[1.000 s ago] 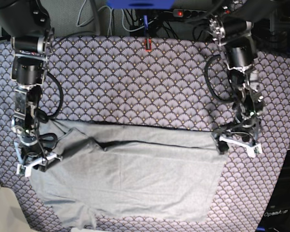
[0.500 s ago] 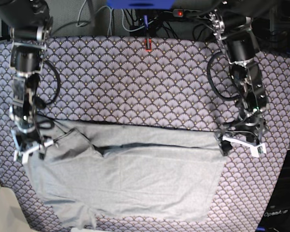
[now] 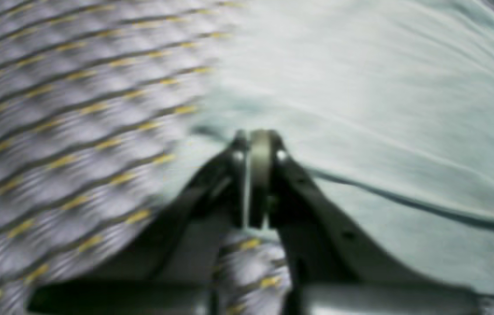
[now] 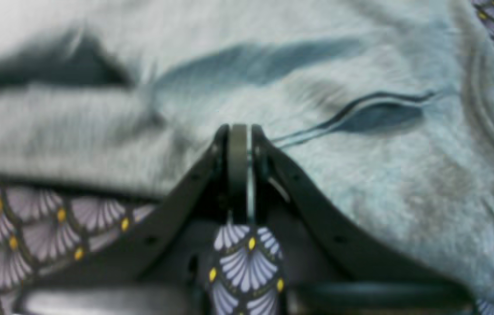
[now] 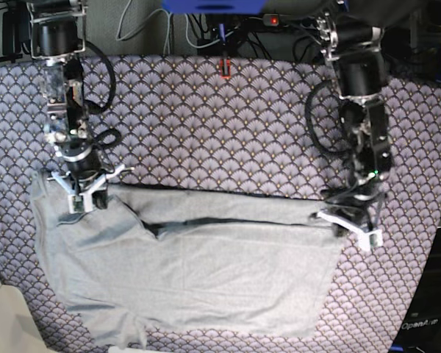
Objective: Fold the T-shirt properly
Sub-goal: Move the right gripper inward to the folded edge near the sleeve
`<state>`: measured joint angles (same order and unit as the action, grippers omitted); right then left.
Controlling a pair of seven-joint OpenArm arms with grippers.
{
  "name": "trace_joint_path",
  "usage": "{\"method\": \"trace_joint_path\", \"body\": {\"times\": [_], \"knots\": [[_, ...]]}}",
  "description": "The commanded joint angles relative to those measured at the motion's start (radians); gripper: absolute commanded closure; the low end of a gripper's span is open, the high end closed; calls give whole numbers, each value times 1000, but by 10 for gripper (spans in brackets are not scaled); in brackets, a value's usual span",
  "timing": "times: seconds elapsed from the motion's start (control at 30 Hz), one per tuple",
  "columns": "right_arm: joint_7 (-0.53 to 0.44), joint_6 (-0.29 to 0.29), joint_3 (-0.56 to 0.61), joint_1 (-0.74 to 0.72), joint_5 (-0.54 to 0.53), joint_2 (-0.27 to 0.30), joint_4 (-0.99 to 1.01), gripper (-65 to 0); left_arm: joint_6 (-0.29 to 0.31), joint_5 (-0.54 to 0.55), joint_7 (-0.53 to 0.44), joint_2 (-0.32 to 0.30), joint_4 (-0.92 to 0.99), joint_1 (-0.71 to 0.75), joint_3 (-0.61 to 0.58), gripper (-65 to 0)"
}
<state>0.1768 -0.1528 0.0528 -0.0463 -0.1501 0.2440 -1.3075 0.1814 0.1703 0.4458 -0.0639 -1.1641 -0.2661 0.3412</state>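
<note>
From my left wrist, my left jaws (image 3: 258,175) are clenched flat at the edge of the T-shirt (image 3: 382,109), with no fabric visibly caught between them, and the shirt spreads ahead and to one side over the purple patterned cloth (image 3: 67,131). From my right wrist, my right jaws (image 4: 238,170) are clenched too, in the air above the shirt's rumpled edge. From the base view, the shirt lies long across the counter between both arms, each at one end, neither clearly nearer
</note>
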Motion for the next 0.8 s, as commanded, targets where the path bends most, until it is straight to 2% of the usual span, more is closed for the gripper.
{"method": "trace_joint_path", "body": {"times": [0.0,0.13,0.4,0.77], "knots": [[-30,5,12,-25,14,10,-22,-6,-3,5,-29,-14,-15,-46,-6,0],[-30,5,60,-33,65,5,15,-27,-3,4,-29,-15,-1,-81,-27,0],[-30,3,69,-56,145,-77,19,-25,-3,4,-29,-38,85,-86,-37,0],[-30,3,138,-63,145,-81,30,-25,-3,4,-32,-38,128,-62,-34,0]]}}
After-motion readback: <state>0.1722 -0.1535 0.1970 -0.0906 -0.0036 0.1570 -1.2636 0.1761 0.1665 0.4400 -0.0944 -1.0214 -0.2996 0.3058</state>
